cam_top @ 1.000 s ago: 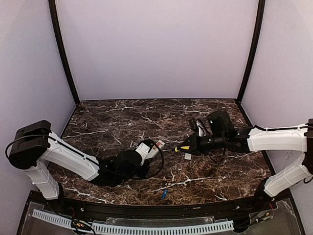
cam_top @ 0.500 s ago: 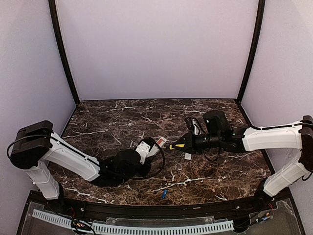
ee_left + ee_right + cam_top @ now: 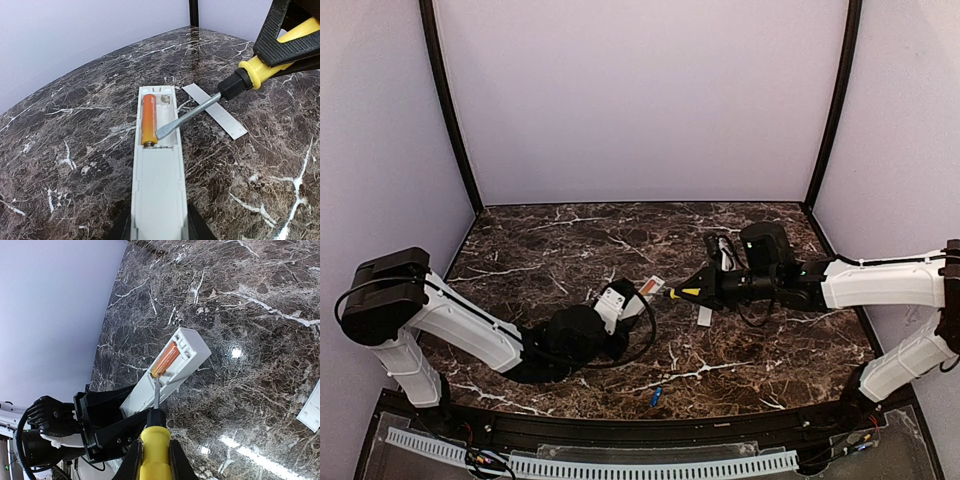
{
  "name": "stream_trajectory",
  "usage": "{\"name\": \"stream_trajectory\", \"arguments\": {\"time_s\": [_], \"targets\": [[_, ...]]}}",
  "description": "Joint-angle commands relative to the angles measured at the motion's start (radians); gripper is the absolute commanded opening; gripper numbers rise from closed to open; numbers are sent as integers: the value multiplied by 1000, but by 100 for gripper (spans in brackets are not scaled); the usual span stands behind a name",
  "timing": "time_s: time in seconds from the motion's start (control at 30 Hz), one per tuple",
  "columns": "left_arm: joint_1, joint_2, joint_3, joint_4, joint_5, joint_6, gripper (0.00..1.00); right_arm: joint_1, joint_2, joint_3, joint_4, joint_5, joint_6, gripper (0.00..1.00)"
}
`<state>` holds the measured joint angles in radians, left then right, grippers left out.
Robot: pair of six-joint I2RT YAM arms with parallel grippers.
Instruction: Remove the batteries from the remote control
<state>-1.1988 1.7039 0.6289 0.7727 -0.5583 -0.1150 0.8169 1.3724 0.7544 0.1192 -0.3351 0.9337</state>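
My left gripper (image 3: 157, 227) is shut on the white remote control (image 3: 157, 185), held back-side up with its compartment open; it also shows in the top view (image 3: 642, 294) and the right wrist view (image 3: 167, 372). An orange-red battery (image 3: 149, 119) lies in the compartment's left slot; the right slot is empty. My right gripper (image 3: 155, 455) is shut on a yellow-handled screwdriver (image 3: 155, 445), whose flat tip (image 3: 162, 132) touches the near end of the orange battery. A blue battery (image 3: 656, 396) lies on the table near the front edge. The white back cover (image 3: 215, 110) lies flat beside the remote.
Dark marble table (image 3: 570, 250) with purple walls behind and at both sides. The black left gripper body (image 3: 90, 425) fills the lower left of the right wrist view. A black rail runs along the table's front edge.
My right arm has moved left with the screwdriver, bringing its tip from beside the remote into the battery compartment. The left gripper holds the remote in place.
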Motion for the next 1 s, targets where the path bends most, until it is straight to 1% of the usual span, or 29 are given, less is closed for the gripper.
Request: {"name": "stream_trajectory", "arguments": {"time_s": [0.0, 0.27, 0.43, 0.67, 0.97], "targets": [[-4, 2, -22, 80, 10, 8, 0, 9, -6, -3, 16, 21, 13, 0], [-7, 7, -35, 135, 17, 37, 0, 16, -7, 1, -20, 51, 12, 0], [-15, 8, -31, 152, 15, 81, 0, 21, 9, 12, -26, 54, 21, 0], [-31, 12, -43, 232, 21, 148, 0, 30, 34, 14, 4, 47, 35, 0], [-33, 6, -66, 297, 87, 179, 0, 30, 65, -10, 81, 6, 44, 0]]}}
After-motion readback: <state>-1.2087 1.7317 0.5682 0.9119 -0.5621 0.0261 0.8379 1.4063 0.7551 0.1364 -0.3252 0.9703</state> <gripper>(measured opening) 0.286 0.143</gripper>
